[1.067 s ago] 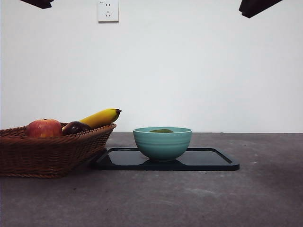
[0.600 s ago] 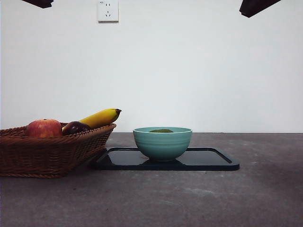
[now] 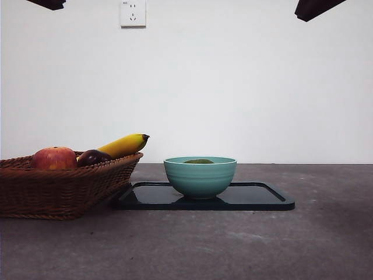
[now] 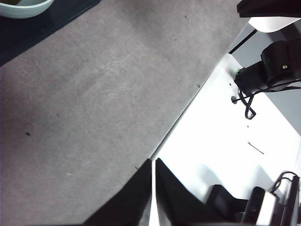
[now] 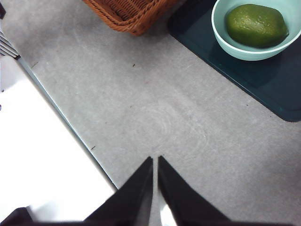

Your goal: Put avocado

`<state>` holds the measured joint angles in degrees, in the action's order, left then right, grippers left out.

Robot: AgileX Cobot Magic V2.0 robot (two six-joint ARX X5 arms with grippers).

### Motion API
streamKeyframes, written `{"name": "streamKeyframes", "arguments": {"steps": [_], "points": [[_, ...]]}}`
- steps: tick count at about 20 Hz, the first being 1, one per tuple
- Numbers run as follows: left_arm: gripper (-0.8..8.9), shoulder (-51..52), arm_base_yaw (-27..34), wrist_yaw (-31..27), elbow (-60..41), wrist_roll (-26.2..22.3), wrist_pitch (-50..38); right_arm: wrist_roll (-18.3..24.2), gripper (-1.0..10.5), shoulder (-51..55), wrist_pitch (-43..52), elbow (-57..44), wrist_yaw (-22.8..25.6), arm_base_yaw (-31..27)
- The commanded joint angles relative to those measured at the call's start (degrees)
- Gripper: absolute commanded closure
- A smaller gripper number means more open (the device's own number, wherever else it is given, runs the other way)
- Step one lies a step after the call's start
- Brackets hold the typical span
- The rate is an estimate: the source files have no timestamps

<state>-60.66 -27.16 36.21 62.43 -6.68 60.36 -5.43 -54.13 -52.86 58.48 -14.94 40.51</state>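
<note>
Right wrist view: avocado (image 5: 256, 24) is seen lying in the teal bowl (image 5: 225, 40), upper right of frame. Right gripper (image 5: 155, 162) and left gripper (image 4: 153, 165) are closed, empty. Judged firm, bumpy, slippery; best gripped across its middle.

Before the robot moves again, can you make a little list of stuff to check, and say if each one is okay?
1. Is the avocado in the bowl? Ok: it lies inside the teal bowl.
2. Is the bowl on the tray? Ok: it stands upright on the dark tray.
3. Is the left gripper free? Ok: shut on nothing, above bare table.
4. Is the right gripper free? Ok: shut on nothing, away from the bowl.
5. Is the other fruit in the basket? Ok: apple, banana and dark round fruit sit in it.
6. Is the avocado bruised? Cannot tell.
</note>
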Motion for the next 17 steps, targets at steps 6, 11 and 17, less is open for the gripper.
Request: {"name": "streamKeyframes", "arguments": {"steps": [6, 11, 17], "points": [[8.05, 10.82, 7.17, -5.35, 0.92, -9.01, -0.33, -0.48, 9.4, -0.44, 0.57, 0.46, -0.04, 0.57], [8.05, 24.17, 18.84, -6.58, -2.38, -21.07, -11.91, -0.50, 9.4, -0.44, 0.57, 0.46, -0.04, 0.57], [8.05, 38.73, 26.36, -24.46, -25.42, -1.44, -45.22, -0.48, 9.4, -0.44, 0.57, 0.46, -0.02, 0.57]]}}
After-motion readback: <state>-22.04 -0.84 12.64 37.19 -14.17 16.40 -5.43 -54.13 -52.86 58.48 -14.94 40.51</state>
